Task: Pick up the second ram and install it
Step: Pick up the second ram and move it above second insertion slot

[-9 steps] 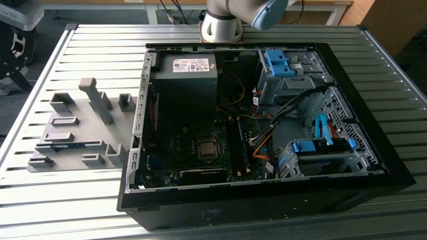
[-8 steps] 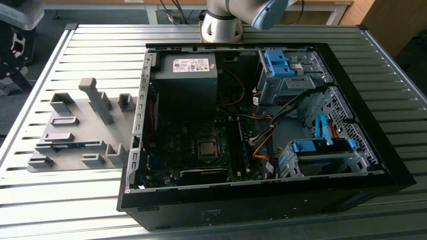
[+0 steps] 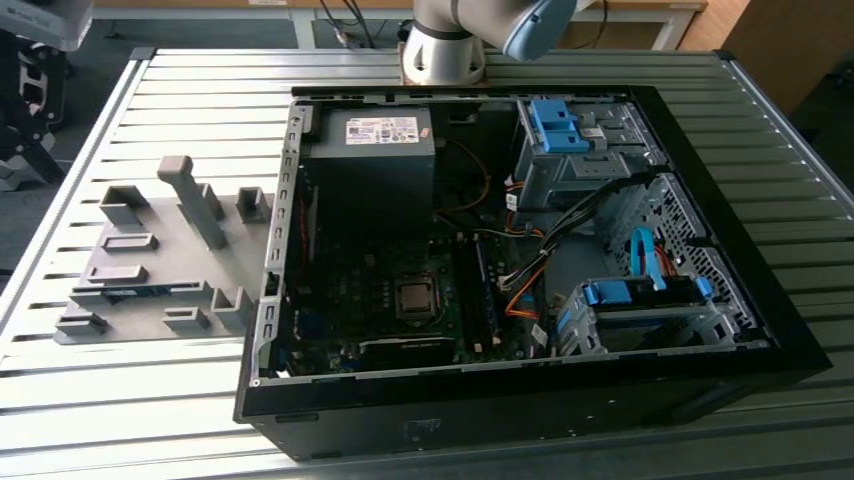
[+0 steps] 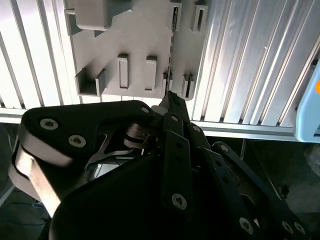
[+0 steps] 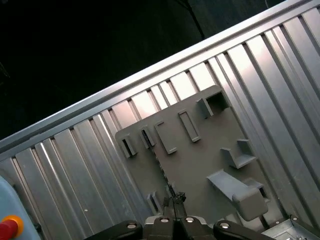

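The slim blue-green memory board (image 3: 134,292) lies in a grey plastic fixture plate (image 3: 174,262), at the exterior view's left of the open black computer case (image 3: 534,405). Both wrist views show the black gripper (image 5: 174,196) above this plate, jaws narrow, holding nothing.

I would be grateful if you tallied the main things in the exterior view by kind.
Open computer case: 1
Grey fixture plate: 1
Power supply: 1
Robot arm: 1
Total: 4
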`<state>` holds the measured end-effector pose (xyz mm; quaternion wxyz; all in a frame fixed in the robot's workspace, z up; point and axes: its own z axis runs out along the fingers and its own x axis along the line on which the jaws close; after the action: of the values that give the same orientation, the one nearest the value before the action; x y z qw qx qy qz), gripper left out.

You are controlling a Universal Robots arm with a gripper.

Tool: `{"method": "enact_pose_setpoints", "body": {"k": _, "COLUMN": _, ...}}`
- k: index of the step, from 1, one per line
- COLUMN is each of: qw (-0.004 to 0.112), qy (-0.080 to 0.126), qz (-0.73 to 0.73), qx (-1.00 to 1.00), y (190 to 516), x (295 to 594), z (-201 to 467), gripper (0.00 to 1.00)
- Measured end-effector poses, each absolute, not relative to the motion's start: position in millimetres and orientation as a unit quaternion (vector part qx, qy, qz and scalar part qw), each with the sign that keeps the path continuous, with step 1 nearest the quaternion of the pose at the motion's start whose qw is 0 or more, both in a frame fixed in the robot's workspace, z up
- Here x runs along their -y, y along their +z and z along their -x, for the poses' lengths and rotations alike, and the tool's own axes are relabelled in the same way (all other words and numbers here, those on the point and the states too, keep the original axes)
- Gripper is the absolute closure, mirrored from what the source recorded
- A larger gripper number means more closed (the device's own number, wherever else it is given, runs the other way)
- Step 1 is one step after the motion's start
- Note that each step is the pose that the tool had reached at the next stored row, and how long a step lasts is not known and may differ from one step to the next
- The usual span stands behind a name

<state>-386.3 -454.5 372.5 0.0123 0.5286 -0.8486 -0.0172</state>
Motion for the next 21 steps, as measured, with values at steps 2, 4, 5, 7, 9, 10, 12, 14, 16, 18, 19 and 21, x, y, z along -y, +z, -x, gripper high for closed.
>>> {"method": "enact_pose_setpoints", "body": {"k": 2, "qw": 0.013, "qy": -0.017, "qz": -0.544, "qx": 0.839, "y": 372.3, "x": 454.5, "z": 386.3, "gripper": 0.89}}
{"method": "enact_pose_setpoints", "body": {"k": 4, "qw": 0.013, "qy": -0.017, "qz": -0.559, "qx": 0.829, "y": 372.1, "x": 454.5, "z": 386.3, "gripper": 0.89}}
{"method": "enact_pose_setpoints", "body": {"k": 5, "qw": 0.013, "qy": -0.017, "qz": -0.566, "qx": 0.824, "y": 371.9, "x": 454.5, "z": 386.3, "gripper": 0.89}}
{"method": "enact_pose_setpoints", "body": {"k": 7, "qw": 0.013, "qy": -0.016, "qz": -0.581, "qx": 0.814, "y": 371.8, "x": 454.5, "z": 386.4, "gripper": 0.89}}
{"method": "enact_pose_setpoints", "body": {"k": 9, "qw": 0.014, "qy": -0.016, "qz": -0.595, "qx": 0.803, "y": 371.5, "x": 454.5, "z": 386.3, "gripper": 0.89}}
{"method": "enact_pose_setpoints", "body": {"k": 10, "qw": 0.014, "qy": -0.016, "qz": -0.602, "qx": 0.798, "y": 371.5, "x": 454.5, "z": 386.3, "gripper": 0.89}}
{"method": "enact_pose_setpoints", "body": {"k": 12, "qw": 0.014, "qy": -0.016, "qz": -0.615, "qx": 0.788, "y": 371.3, "x": 454.5, "z": 386.3, "gripper": 0.89}}
{"method": "enact_pose_setpoints", "body": {"k": 14, "qw": 0.014, "qy": -0.016, "qz": -0.626, "qx": 0.779, "y": 371.3, "x": 454.5, "z": 386.3, "gripper": 0.89}}
{"method": "enact_pose_setpoints", "body": {"k": 16, "qw": 0.014, "qy": -0.016, "qz": -0.628, "qx": 0.778, "y": 371.2, "x": 454.5, "z": 386.3, "gripper": 0.89}}
{"method": "enact_pose_setpoints", "body": {"k": 18, "qw": 0.014, "qy": -0.016, "qz": -0.628, "qx": 0.778, "y": 371.2, "x": 454.5, "z": 386.3, "gripper": 0.89}}
{"method": "enact_pose_setpoints", "body": {"k": 19, "qw": 0.014, "qy": -0.016, "qz": -0.628, "qx": 0.778, "y": 371.3, "x": 454.5, "z": 386.3, "gripper": 0.89}}
{"method": "enact_pose_setpoints", "body": {"k": 21, "qw": 0.014, "qy": -0.016, "qz": -0.628, "qx": 0.778, "y": 371.2, "x": 454.5, "z": 386.3, "gripper": 0.89}}
